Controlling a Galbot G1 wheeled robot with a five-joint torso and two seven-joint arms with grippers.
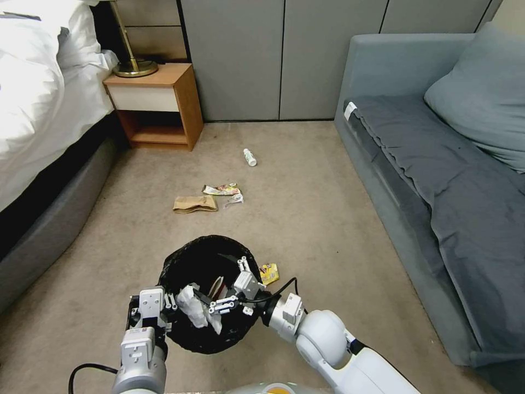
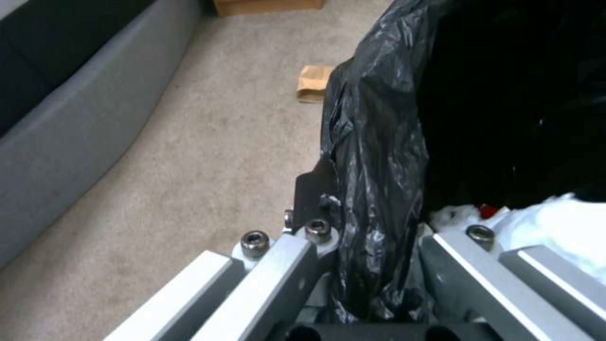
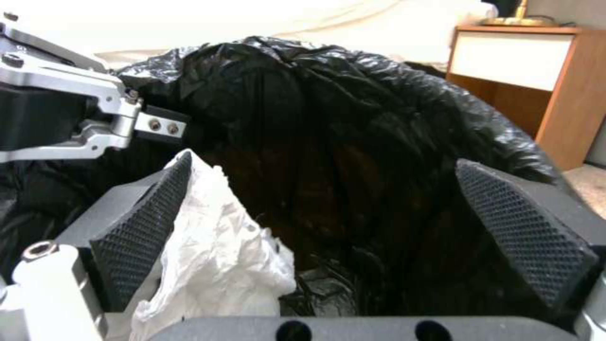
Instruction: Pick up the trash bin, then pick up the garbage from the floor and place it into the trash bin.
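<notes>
— Left gripper (image 1: 167,304)? 
— Clamped on the black-lined trash bin (image 1: 210,257) rim.
— Right gripper (image 3: 341,222)? 
— Spread wide over the bin mouth; crumpled white tissue (image 3: 218,241) against one pad, seemingly released.
— Yellow wrapper (image 1: 268,272)? 
— Just beside the bin.

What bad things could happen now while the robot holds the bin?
The left gripper pinches the trash bin only at its bagged rim, so the crinkly black bag might slip and the bin could tip. The white tissue leans on one pad of the open right gripper, so it might cling and come back out. The yellow wrapper lies right beside the bin and could be overlooked.
</notes>
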